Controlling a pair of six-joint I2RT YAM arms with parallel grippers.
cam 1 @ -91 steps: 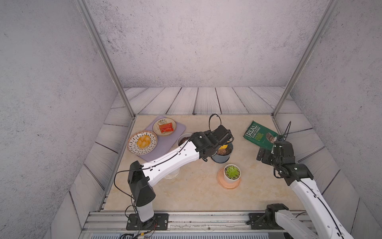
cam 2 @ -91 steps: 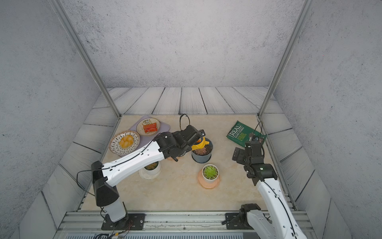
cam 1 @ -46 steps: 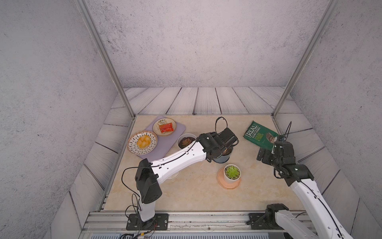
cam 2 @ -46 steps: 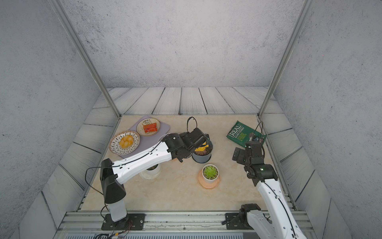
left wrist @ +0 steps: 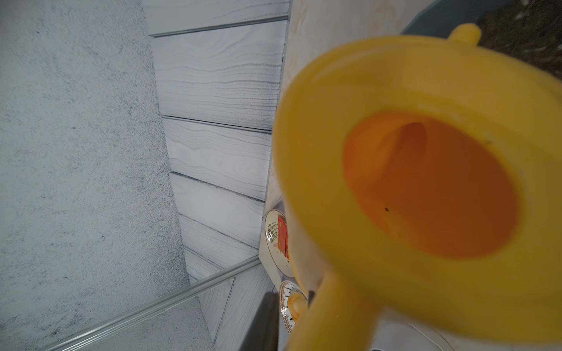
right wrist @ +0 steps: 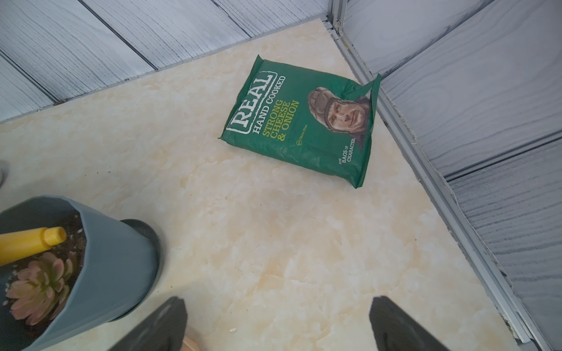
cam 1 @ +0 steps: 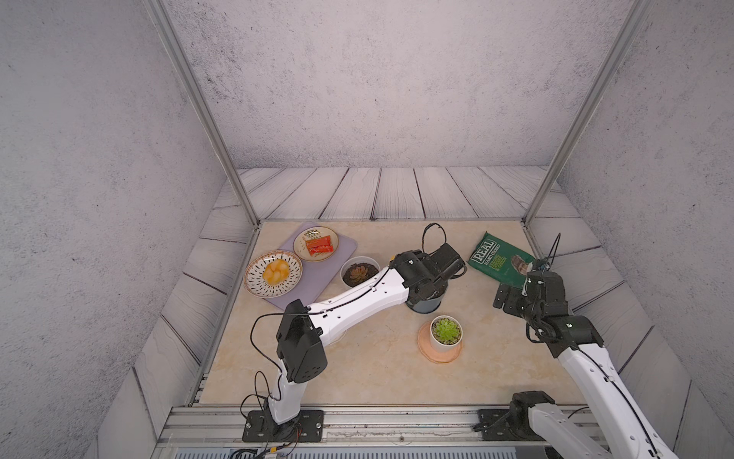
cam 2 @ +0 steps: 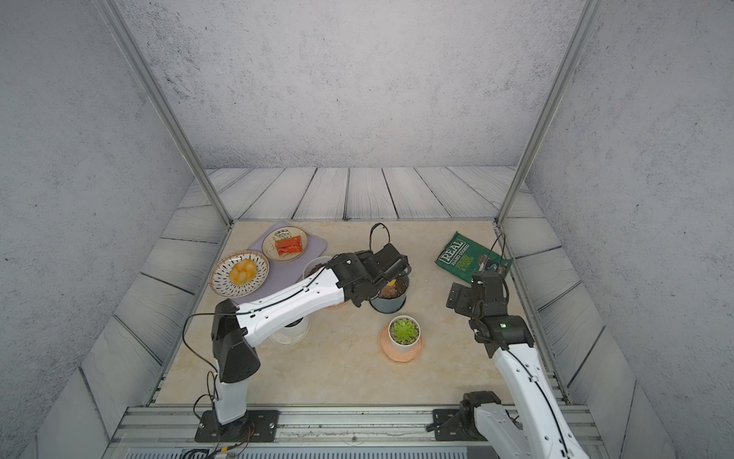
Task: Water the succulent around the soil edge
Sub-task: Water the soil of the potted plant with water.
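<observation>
A pink succulent (right wrist: 36, 288) grows in dark soil (cam 2: 393, 292) in a grey-blue pot (cam 1: 425, 304) near the table's middle. My left gripper (cam 2: 387, 278) is above the pot, shut on the handle of a yellow watering can (left wrist: 425, 182). The can is tipped, and its spout (right wrist: 33, 243) reaches over the soil just inside the pot's rim, beside the plant. In both top views the left wrist hides most of the can. My right gripper (right wrist: 276, 307) stands open and empty above bare table, to the right of the pot.
A green succulent in a white pot (cam 1: 447, 332) sits on an orange saucer in front of the grey pot. A dark succulent in a white pot (cam 1: 359, 272) and two plates on a purple mat (cam 1: 345, 248) lie left. A green crisp bag (cam 1: 498, 260) lies at the back right.
My left arm has reached further right and the wrist now covers the grey pot, carrying the can across the soil. The right arm has not moved.
</observation>
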